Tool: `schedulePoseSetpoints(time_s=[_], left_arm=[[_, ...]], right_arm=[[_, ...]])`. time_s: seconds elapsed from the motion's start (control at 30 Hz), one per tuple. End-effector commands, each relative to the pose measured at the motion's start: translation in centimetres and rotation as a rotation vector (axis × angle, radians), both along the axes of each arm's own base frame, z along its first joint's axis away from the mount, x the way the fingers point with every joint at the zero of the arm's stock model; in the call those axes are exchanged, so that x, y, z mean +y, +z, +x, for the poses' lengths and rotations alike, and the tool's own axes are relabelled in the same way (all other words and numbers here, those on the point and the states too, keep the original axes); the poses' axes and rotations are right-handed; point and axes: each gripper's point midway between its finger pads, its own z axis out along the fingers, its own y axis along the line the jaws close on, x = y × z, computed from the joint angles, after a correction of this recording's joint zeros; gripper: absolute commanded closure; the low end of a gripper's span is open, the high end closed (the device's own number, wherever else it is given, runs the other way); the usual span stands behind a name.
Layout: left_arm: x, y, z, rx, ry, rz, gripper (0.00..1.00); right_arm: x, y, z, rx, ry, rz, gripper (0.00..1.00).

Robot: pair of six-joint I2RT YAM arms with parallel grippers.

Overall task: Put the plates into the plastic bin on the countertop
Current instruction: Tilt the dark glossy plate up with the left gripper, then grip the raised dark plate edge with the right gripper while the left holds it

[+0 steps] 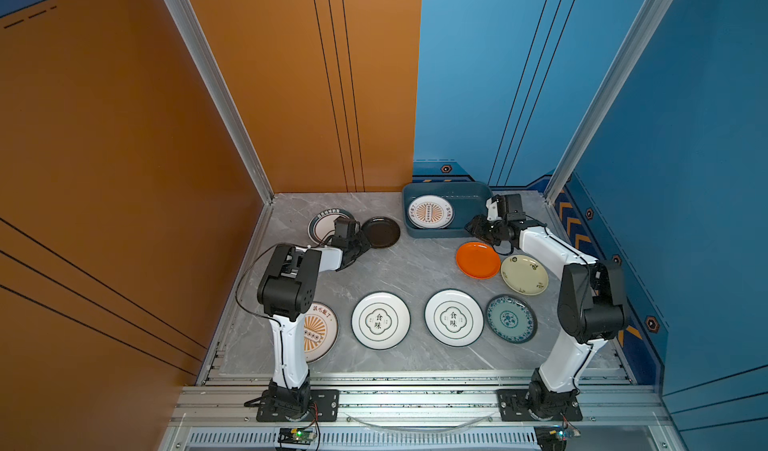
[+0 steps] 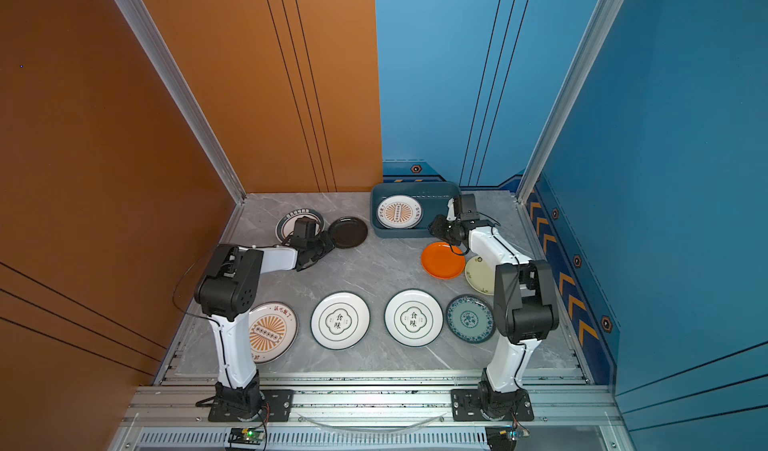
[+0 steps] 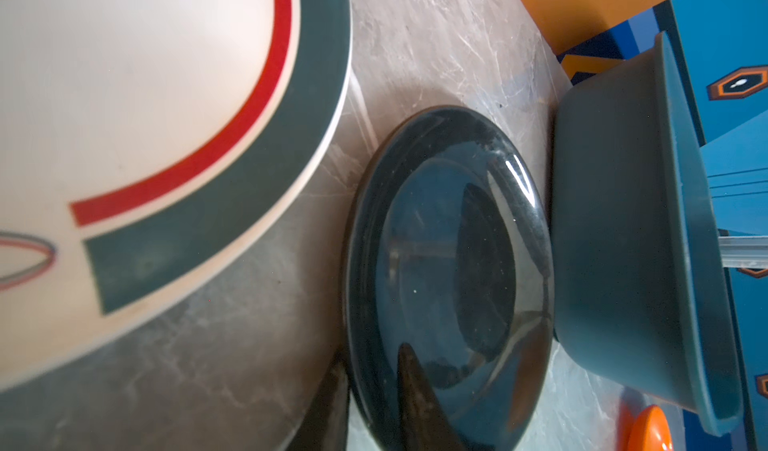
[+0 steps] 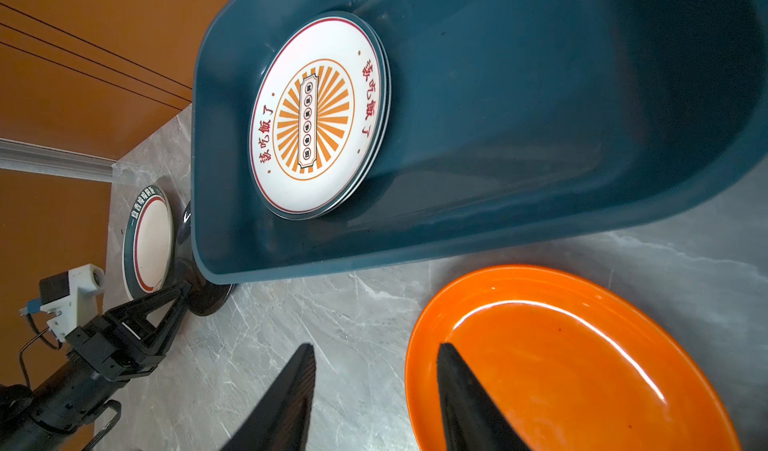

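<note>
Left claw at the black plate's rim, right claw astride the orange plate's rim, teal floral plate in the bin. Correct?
No: the plastic bin holds a white sunburst plate, as the right wrist view shows. The right claw hangs well above the orange plate's rim, not astride it. The rest stands.

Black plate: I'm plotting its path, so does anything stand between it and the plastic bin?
Nothing visible does: the black plate lies right beside the plastic bin on the countertop, no object between them. A sunburst plate lies inside.
</note>
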Motion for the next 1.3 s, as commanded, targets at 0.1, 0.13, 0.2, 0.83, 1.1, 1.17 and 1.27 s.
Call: schedulePoseSetpoints(time_s=[0.1,0.13,0.2,0.83,1.1,1.17,1.27], left_arm=[[0.9,-5.6,-3.5,0.17,-0.007,0.029,0.87],[0.9,-5.7,-3.6,0.172,-0.008,0.026,0.89],[0.8,-5.9,-3.9,0.176,-0.012,0.023,0.94],[1.0,-3.5,-10.6,0.167,-0.094,-0.001,1.0],[0.2,1.9,-11.9,0.09,-0.161,-0.026,1.0],[-0.2,3.4,-11.9,0.064,-0.177,-0.038,1.0],[-1.3,5.3,-11.8,0.032,-0.208,-0.063,1.0]], right_arm=[[0.6,-0.6,-0.5,0.017,0.012,0.014,0.49],[0.6,-0.5,-0.5,0.014,0.013,0.016,0.49],[0.7,-0.7,-0.7,0.02,0.015,0.015,0.49],[3.6,-0.1,-4.3,0.0,0.149,0.119,0.49],[8.3,3.0,-7.6,-0.043,0.323,0.232,0.47],[10.0,3.9,-8.5,-0.061,0.376,0.256,0.46],[12.6,4.6,-9.6,-0.08,0.444,0.29,0.43]])
